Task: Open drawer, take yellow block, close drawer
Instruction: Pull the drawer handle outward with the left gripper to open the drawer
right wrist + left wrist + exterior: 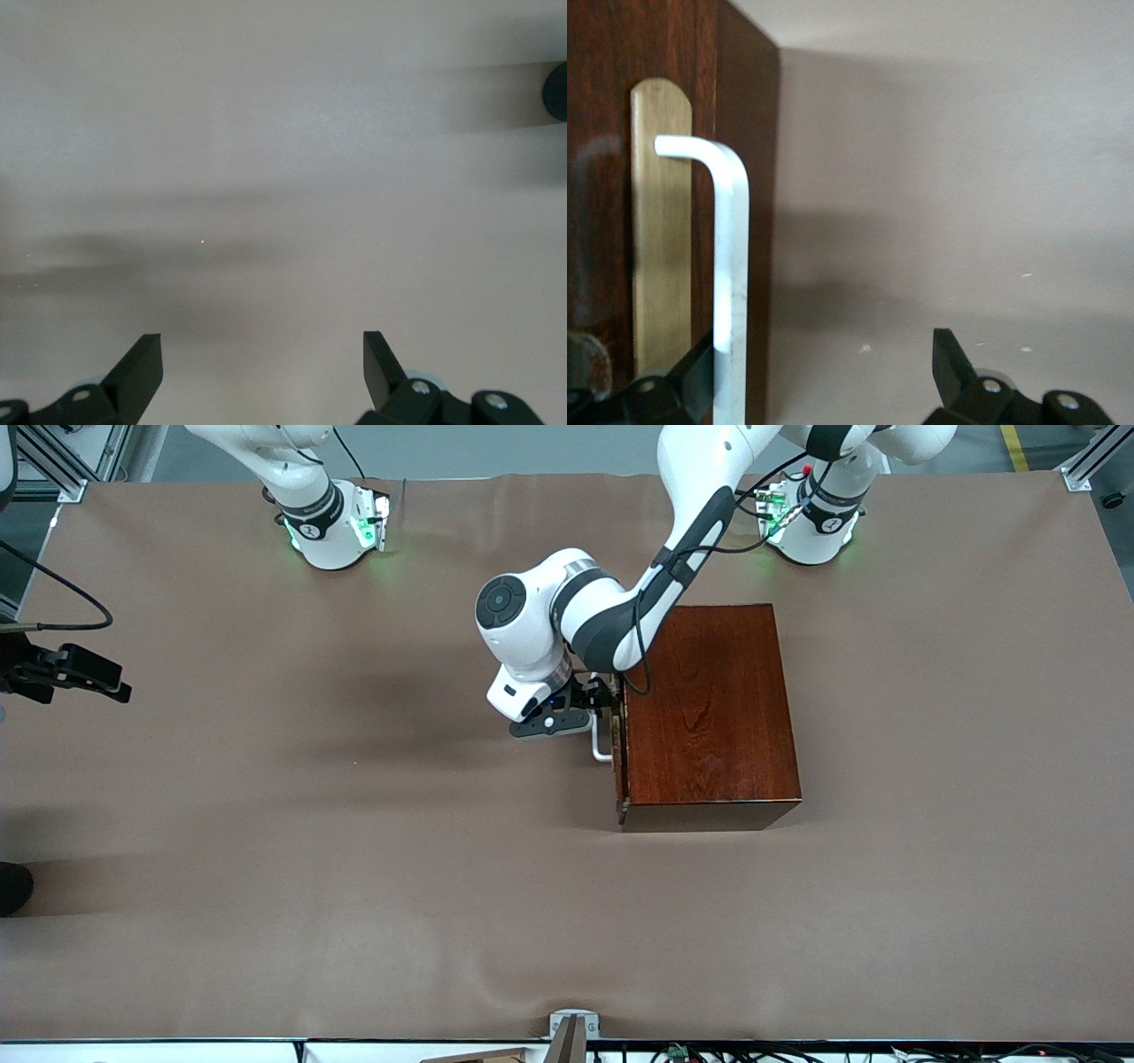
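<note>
Left gripper (605, 707), fingers spread, straddles the shut drawer's handle (731, 266); yellow block hidden. Right gripper (261, 372), fingers spread and empty, waits over bare table (266, 824).

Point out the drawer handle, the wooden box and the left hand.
drawer handle (731, 266), left wrist view, on the white bar's straight run.
wooden box (718, 708), front view, middle of its top.
left hand (824, 372), left wrist view, between its open fingertips.

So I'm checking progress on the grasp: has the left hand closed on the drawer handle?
No: the left hand is open, one finger beside the white handle.
</note>
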